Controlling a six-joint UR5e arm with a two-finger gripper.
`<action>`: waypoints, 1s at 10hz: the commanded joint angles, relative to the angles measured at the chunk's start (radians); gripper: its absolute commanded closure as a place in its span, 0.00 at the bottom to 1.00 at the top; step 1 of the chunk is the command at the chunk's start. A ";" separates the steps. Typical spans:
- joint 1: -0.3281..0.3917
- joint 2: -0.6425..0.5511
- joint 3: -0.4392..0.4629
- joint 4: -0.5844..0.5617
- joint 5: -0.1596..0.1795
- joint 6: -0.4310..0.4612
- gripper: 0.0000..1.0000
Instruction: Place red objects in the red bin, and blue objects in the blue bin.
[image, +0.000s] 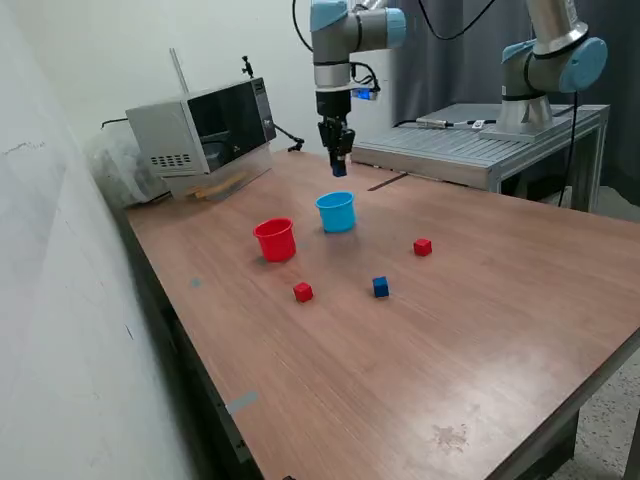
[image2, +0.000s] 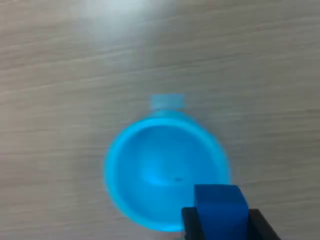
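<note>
In the exterior view, the two-finger gripper (image: 338, 163) hangs pointing straight down above the small light blue plastic cup-shaped bin (image: 336, 211), which stands upright on the brown wooden table (image: 450, 340) with its mouth open upward; from here the gripper looks a little beyond the bin, toward the grey microwave (image: 205, 128), though height may account for that. The small red plastic cup-shaped bin (image: 274, 239) stands just beside the blue bin, to the exterior view's left. Nearer the camera than the blue bin lie a small dark blue cube (image: 380, 287) and two small red cubes (image: 303, 292) (image: 423, 246), all apart from one another. In the wrist view, the gripper (image2: 221, 220) is clamped on another small dark blue cube (image2: 220, 209), its jaws pressing two opposite faces. This held cube overlaps the rim of the blue bin (image2: 150, 165), not its centre, so I judge a small shift toward the bin's middle is wanted before release. A cube and a round bin have no long axis to match.
</note>
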 joint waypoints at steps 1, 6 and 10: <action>-0.059 0.051 -0.036 0.000 0.001 -0.024 1.00; -0.045 0.050 -0.027 0.002 0.031 -0.026 0.00; 0.081 -0.057 0.001 0.040 0.029 -0.015 0.00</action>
